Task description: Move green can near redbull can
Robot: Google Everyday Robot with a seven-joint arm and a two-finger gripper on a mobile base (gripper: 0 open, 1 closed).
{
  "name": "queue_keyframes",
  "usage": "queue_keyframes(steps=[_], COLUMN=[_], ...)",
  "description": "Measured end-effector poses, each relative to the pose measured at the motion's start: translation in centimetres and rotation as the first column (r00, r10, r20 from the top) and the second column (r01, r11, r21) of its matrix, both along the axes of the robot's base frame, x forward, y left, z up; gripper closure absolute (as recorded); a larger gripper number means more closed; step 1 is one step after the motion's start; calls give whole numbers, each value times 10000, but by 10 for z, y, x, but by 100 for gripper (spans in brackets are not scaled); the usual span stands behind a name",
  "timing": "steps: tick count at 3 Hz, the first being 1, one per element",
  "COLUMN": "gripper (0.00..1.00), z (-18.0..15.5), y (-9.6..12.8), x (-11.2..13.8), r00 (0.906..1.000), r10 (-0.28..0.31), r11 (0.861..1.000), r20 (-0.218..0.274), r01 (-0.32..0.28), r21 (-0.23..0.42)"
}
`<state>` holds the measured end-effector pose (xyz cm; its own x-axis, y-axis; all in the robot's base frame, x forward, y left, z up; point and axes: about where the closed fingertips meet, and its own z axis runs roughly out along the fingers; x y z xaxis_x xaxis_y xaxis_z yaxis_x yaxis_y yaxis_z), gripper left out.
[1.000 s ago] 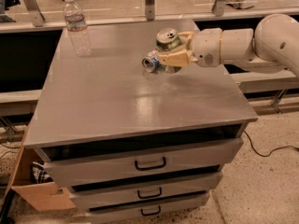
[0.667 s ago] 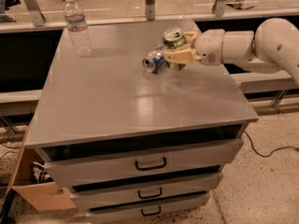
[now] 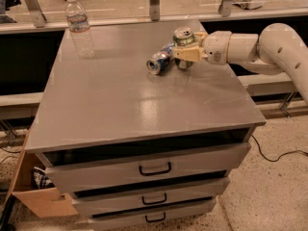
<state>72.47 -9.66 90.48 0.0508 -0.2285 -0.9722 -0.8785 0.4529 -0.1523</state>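
The green can point(image 3: 183, 35) stands upright at the back right of the grey cabinet top point(image 3: 134, 100), silver top and pull tab showing. My gripper point(image 3: 186, 55) reaches in from the right, and its tan fingers point(image 3: 188, 53) are opening around the can's lower half. The redbull can point(image 3: 159, 61) lies on its side just left of the green can, its silver end facing front left. The two cans look to be touching or almost touching.
A clear plastic water bottle point(image 3: 79, 26) stands at the back left of the top. Drawers point(image 3: 154, 168) fill the cabinet front, with a cardboard box point(image 3: 33, 196) on the floor at left. A ledge with posts point(image 3: 154, 4) runs behind the cabinet.
My gripper has shifted slightly to the right with the green can in it. The redbull can and the bottle have stayed in place.
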Motion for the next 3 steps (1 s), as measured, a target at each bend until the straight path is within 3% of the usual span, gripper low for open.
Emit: queue_keyframes(steps=[3], gripper=[13], z=[-11], y=[-3], x=[33], r00=[9986], r10=[-507], r11=[9925], r20=[-144], r01=[520], r21=[1109])
